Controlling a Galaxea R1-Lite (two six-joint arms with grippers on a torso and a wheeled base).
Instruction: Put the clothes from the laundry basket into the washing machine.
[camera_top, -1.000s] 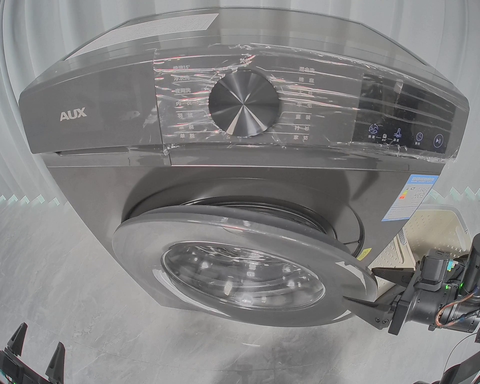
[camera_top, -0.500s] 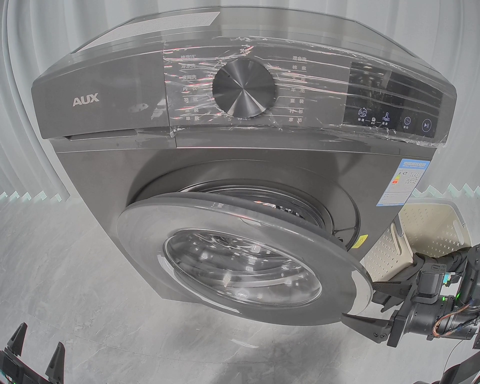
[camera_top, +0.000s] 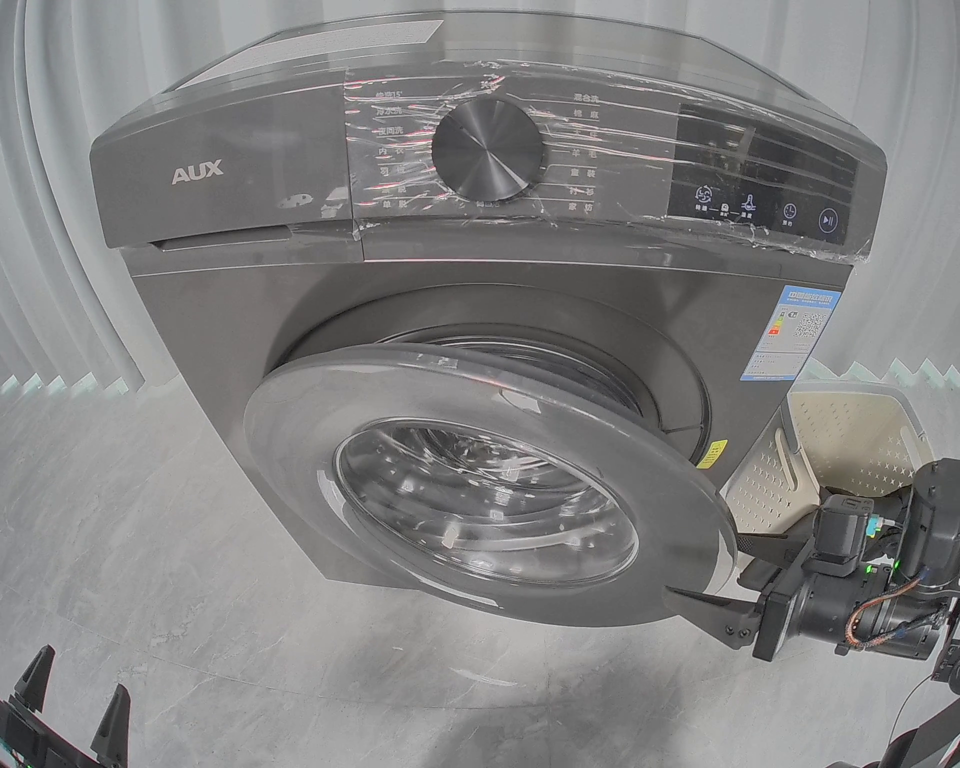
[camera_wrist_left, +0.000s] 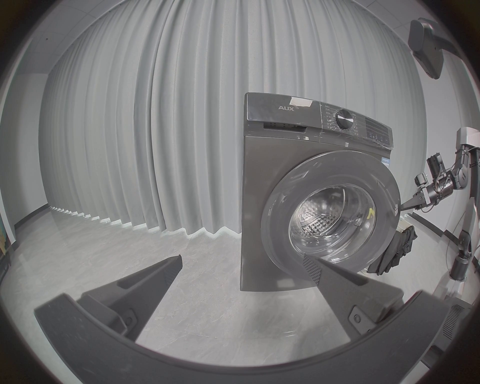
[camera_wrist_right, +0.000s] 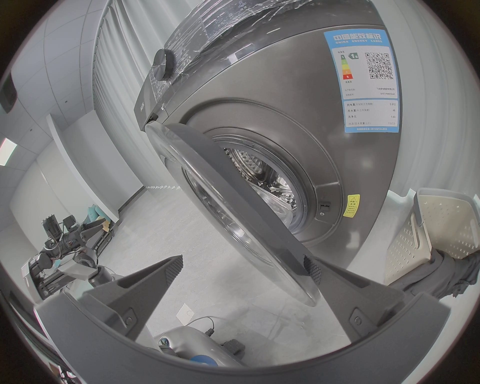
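One washing machine (camera_top: 250, 300), one laundry basket (camera_top: 860, 440) — one dark garment (camera_wrist_right: 445, 277).

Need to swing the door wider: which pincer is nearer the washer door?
Right. The right pincer is open at the free edge of the door. The left pincer hangs low on the robot's left, well clear of the door.

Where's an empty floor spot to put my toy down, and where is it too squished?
The bare floor left of the washing machine, out to the curtain, is roomy. In front of the half-open door is free too. It's squished on the right: door edge, right end effector and laundry basket with clothes crowd together.
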